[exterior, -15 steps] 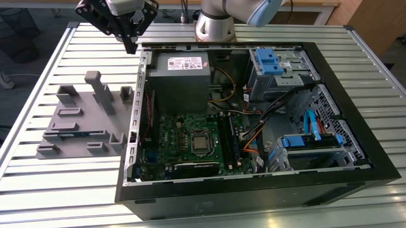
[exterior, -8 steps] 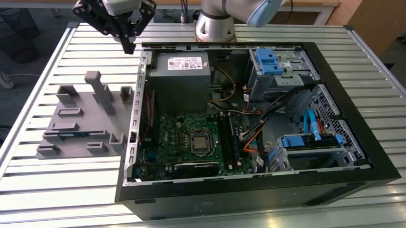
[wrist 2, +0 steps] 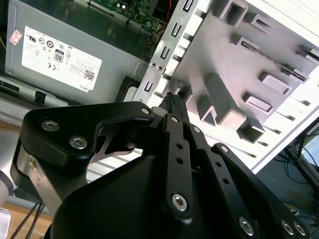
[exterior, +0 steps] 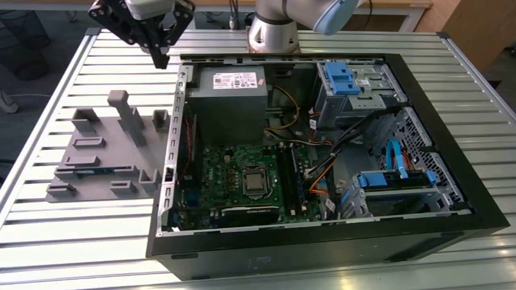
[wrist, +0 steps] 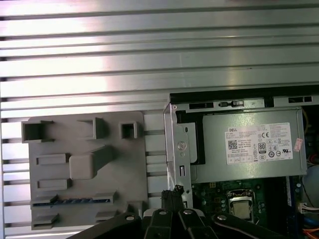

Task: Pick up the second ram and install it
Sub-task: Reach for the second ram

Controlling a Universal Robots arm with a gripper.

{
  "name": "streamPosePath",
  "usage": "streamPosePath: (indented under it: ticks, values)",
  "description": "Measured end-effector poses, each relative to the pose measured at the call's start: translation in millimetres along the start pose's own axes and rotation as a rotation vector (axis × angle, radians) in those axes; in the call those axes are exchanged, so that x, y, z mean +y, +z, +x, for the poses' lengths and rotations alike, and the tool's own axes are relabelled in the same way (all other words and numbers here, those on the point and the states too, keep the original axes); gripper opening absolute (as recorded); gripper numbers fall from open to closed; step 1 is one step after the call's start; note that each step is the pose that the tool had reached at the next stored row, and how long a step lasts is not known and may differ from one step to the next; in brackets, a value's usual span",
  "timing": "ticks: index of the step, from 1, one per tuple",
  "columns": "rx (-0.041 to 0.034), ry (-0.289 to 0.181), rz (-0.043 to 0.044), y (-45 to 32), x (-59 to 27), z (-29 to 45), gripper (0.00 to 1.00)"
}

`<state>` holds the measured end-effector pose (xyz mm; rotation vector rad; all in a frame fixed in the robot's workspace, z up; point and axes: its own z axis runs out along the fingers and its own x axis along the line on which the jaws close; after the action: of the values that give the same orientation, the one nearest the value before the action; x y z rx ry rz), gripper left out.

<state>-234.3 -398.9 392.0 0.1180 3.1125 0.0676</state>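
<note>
Fingers (wrist 2: 172, 103) pressed together, empty, over the open black computer case's (exterior: 322, 251) rim.
Beside the case, the long blue circuit-board stick (wrist: 72, 201) in its grey slotted holder (wrist: 84, 139) should be pinched squarely.

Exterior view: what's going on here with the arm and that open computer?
The arm's gripper hangs shut and empty over the table, by the open computer case's corner on the exterior view's left. The second ram sits in a slot of the gray holder tray beside the case, not yet picked up.
</note>
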Motion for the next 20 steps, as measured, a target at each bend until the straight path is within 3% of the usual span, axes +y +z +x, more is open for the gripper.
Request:
streamPosePath:
  ticks: [20]
  values:
    - [-0.0001, 0.0, -0.0001, -0.2, -0.9, 12.1, 0.11]
